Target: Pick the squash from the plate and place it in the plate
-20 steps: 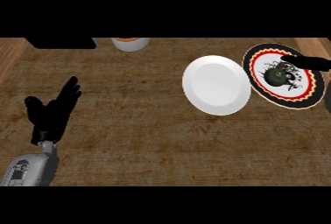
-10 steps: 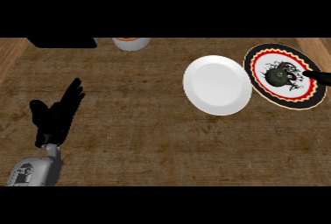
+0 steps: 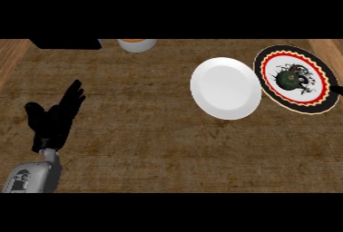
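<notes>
Head view: the dark green squash (image 3: 291, 80) lies on the patterned plate (image 3: 320, 100) with the red and black rim, at the right of the wooden surface (image 3: 147, 122). Just beside it stands the white plate (image 3: 226, 88). The left robot hand (image 3: 55, 118) rests released, fingers straight, at the left. Only a sliver of the right robot hand (image 3: 337, 90) shows at the right edge; I cannot tell its state.

— what does the robot look like from where you stand?

— the left hand (image 3: 52, 122) is matt black all over, palm and thumb alike, with long slim fingers (image 3: 72, 93) that taper to narrow tips.

— and the arm behind it?

— a pale grey forearm (image 3: 32, 176), smooth and rounded like a shell, with a small dark marking near the lower edge. a narrower grey wrist joins it to the black hand.

— the other side?

— only a sliver of black at the right edge (image 3: 337, 90).
</notes>
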`<state>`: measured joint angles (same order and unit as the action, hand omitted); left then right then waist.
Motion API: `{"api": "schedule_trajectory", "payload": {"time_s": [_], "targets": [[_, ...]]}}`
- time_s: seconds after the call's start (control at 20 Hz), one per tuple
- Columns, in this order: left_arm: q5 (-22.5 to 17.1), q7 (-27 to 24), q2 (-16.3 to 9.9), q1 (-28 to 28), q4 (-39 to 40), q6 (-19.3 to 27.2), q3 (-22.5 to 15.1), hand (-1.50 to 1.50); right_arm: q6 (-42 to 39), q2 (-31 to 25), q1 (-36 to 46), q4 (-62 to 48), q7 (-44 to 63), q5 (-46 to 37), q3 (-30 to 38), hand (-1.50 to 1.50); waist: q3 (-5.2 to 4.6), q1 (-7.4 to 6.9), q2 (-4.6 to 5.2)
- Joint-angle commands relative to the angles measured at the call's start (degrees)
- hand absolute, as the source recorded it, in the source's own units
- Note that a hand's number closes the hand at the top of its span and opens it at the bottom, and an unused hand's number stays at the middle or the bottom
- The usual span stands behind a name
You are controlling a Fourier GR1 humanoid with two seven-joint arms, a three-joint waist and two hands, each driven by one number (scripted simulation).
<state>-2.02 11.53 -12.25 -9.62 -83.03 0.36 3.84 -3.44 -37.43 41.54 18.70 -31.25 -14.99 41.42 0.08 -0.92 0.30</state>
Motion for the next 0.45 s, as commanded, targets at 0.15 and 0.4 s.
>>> {"api": "schedule_trajectory", "payload": {"time_s": [0.15,0.4], "targets": [[1.8,-1.5,2.5,1.2,0.0,1.1,-1.4,0.0,0.5,-2.1,-3.6,-2.7,-2.5,0.3,-1.9,-1.5,0.03,-0.13,0.08],[0.4,-4.3,0.7,-1.9,4.9,-1.3,1.3,0.0,-2.3,-7.3,-3.3,-6.0,-1.8,1.4,-1.2,-1.5,0.09,-0.45,0.45]]}}
